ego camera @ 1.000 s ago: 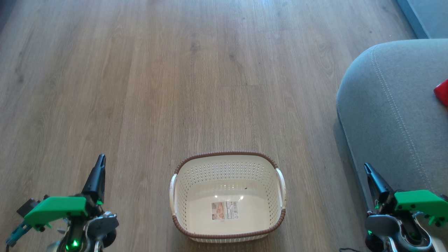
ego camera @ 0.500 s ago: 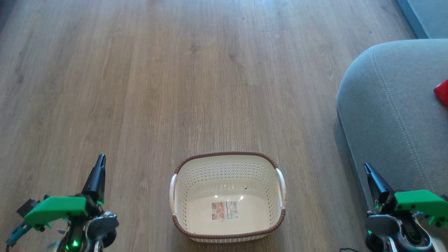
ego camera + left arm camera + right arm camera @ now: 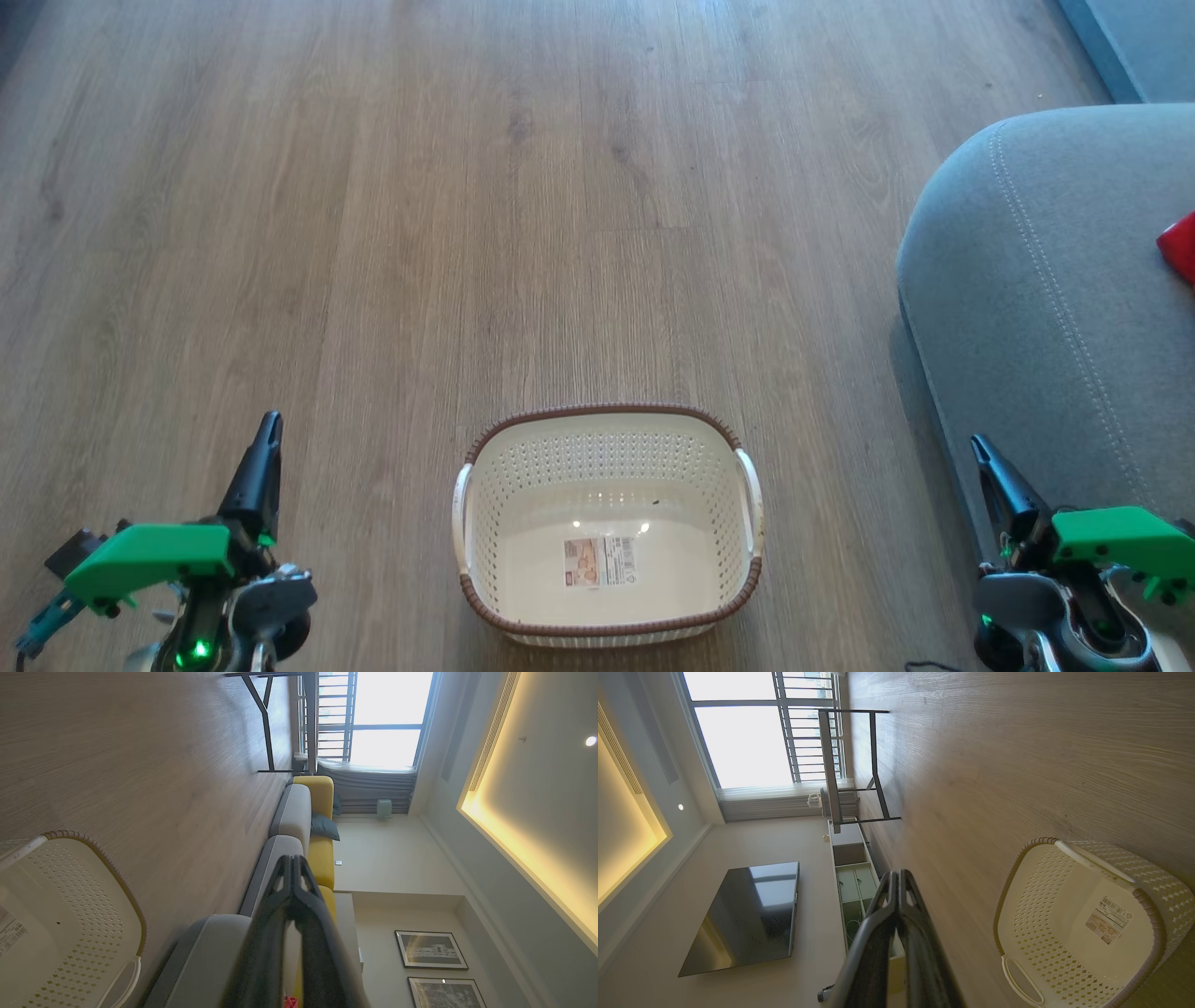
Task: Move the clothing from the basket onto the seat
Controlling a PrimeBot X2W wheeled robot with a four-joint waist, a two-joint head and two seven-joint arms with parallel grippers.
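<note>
The cream perforated basket (image 3: pixel 607 439) stands on the wood floor at the bottom centre, holding nothing but its label sticker (image 3: pixel 599 561). It also shows as the basket (image 3: pixel 70 914) in the left wrist view and the basket (image 3: pixel 1045 882) in the right wrist view. The grey seat (image 3: pixel 1046 299) fills the right side. A corner of red clothing (image 3: pixel 1180 246) lies on it at the right edge. My left gripper (image 3: pixel 269 429) is shut at the lower left, well left of the basket. My right gripper (image 3: pixel 980 450) is shut at the lower right, beside the seat's front edge.
Bare wood floor (image 3: pixel 523 205) stretches ahead and to the left. In the wrist views a dark metal table frame (image 3: pixel 859 765) stands near the window, a sofa with grey and yellow cushions (image 3: pixel 303 812) runs along one wall, and a television (image 3: pixel 742 914) hangs above a low cabinet.
</note>
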